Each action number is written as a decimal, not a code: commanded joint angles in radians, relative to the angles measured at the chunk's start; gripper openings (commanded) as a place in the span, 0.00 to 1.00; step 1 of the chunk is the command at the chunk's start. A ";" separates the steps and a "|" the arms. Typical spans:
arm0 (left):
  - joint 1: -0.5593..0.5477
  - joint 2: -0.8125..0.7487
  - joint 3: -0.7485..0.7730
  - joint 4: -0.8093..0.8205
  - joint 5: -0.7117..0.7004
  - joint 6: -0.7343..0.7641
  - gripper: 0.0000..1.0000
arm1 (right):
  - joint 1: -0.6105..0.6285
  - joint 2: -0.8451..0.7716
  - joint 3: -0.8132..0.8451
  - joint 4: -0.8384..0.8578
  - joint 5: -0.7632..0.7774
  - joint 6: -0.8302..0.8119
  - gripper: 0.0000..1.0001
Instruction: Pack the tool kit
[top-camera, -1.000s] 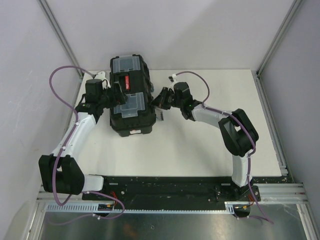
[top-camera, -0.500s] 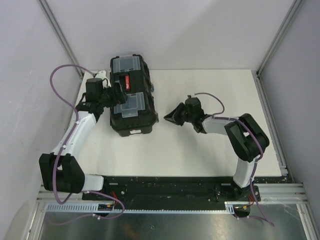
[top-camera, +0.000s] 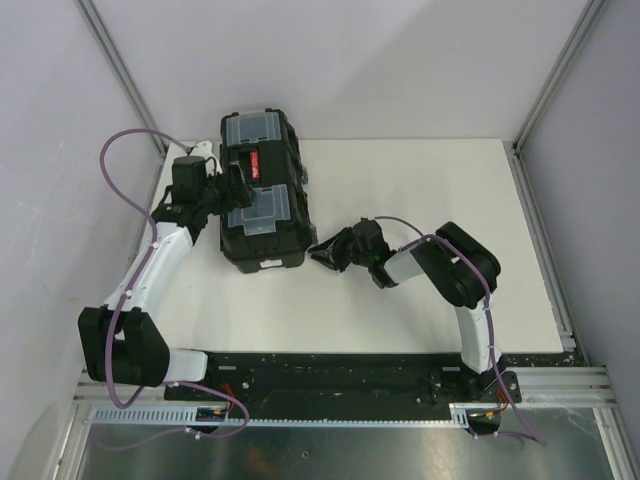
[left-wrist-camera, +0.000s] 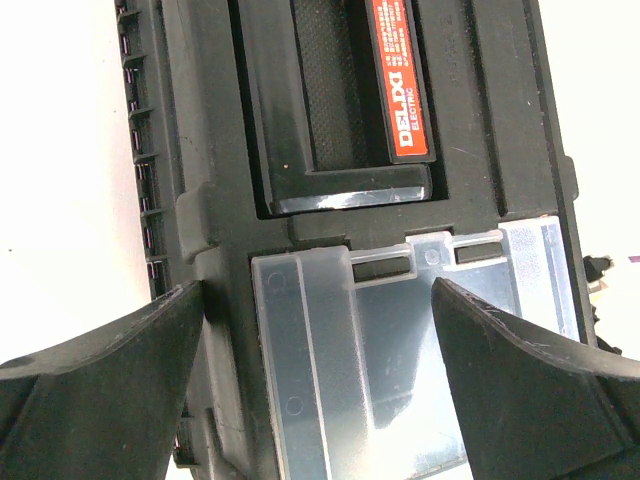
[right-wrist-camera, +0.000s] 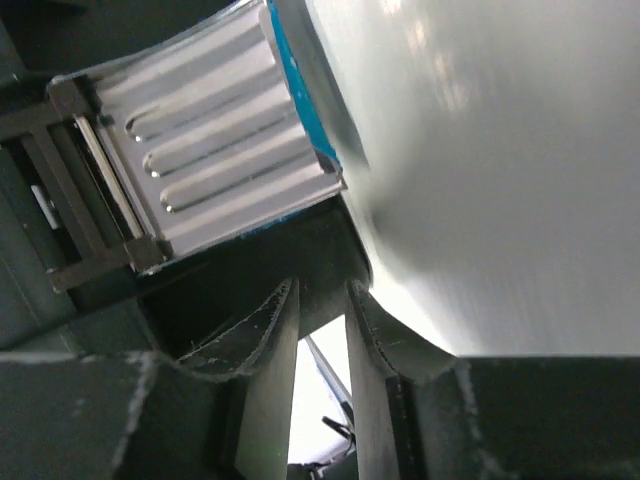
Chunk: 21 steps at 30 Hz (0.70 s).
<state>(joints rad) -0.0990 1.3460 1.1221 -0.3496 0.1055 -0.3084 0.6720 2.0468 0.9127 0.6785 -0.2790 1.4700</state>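
Left fingers (left-wrist-camera: 100, 380) stand wide apart over the lid of the tool kit (top-camera: 270, 240); right fingers (right-wrist-camera: 262, 350), barely parted and empty, sit just beside its silver latch (right-wrist-camera: 215, 140).

The left arm (top-camera: 158, 262) and right arm (top-camera: 478, 335) share white tubular links, bulky black joint housings and a looping purple cable (top-camera: 108, 158) each, ending in a black left tool (left-wrist-camera: 318, 292) and right tool (right-wrist-camera: 322, 292) with matte wedge fingers.
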 joint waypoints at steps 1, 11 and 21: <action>-0.036 0.023 -0.041 -0.112 0.012 0.036 0.95 | 0.002 0.043 0.009 0.167 0.083 0.105 0.32; -0.036 0.028 -0.035 -0.112 0.011 0.036 0.95 | 0.033 0.121 0.075 0.238 0.124 0.195 0.44; -0.037 0.029 -0.035 -0.111 0.011 0.039 0.95 | 0.054 0.119 0.066 0.292 0.191 0.287 0.52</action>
<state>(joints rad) -0.1024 1.3457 1.1206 -0.3405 0.0883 -0.3130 0.7071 2.1563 0.9466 0.8646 -0.1463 1.6424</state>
